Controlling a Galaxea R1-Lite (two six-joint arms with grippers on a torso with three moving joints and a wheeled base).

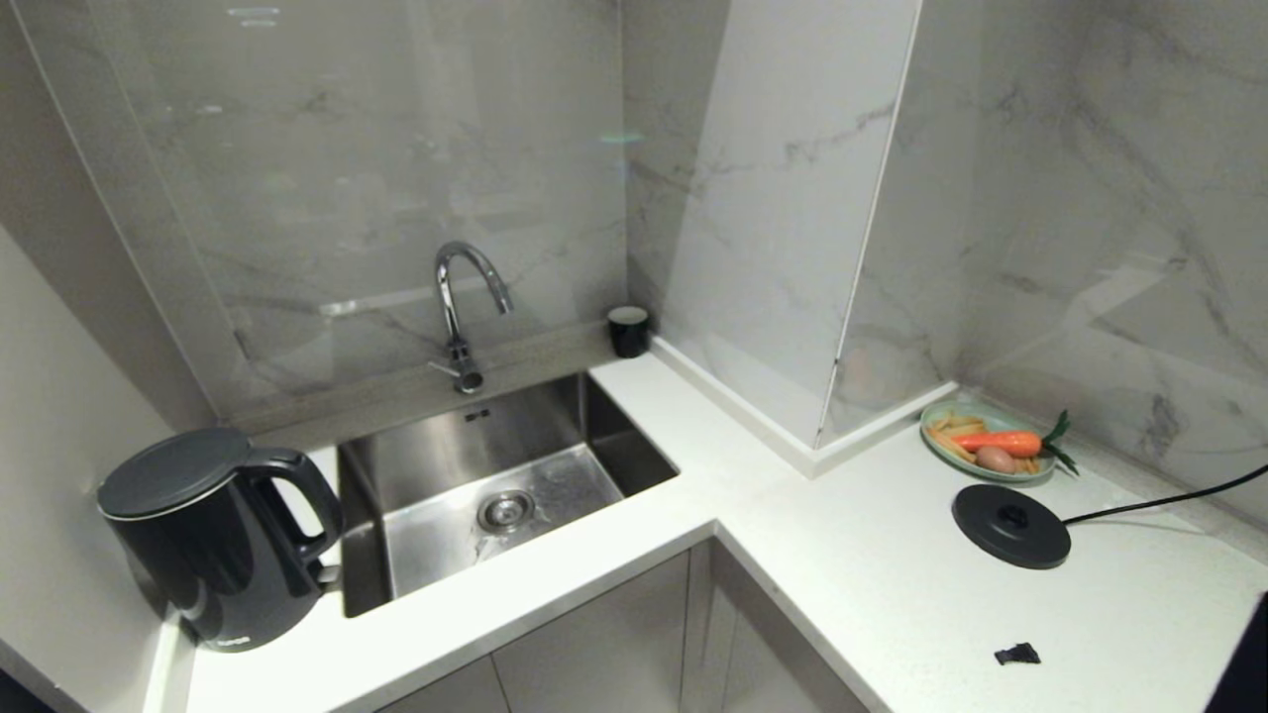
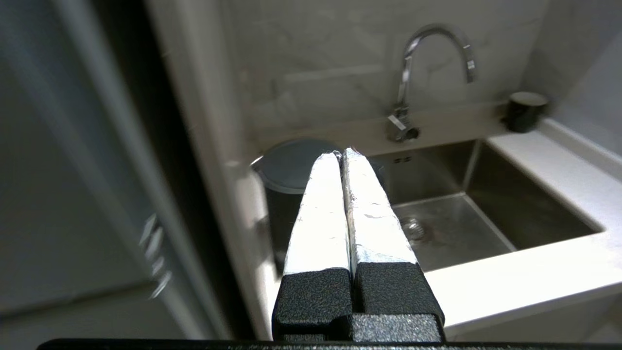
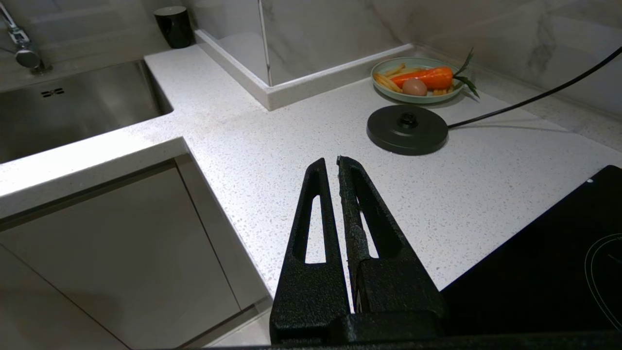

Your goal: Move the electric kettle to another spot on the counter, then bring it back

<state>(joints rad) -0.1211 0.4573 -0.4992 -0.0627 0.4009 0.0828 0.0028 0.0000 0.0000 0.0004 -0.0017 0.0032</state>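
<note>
Left gripper (image 2: 342, 154) closed, empty, short of kettle (image 1: 213, 535). Kettle stood on counter (image 1: 842, 555) left of sink (image 1: 495, 475)

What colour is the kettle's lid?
Matte dark grey, on the glossy black electric kettle; clearest in the head view.

Head view looked down on the counter (image 1: 852, 555) corner, wrist views looked along claws, sharing the sink (image 2: 491, 214).

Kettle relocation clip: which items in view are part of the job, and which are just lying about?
Job: electric kettle, left of the sink; counter; left gripper, shut, empty.

Lying about: sink, tap, black cup, corded base, food plate, right gripper.
</note>
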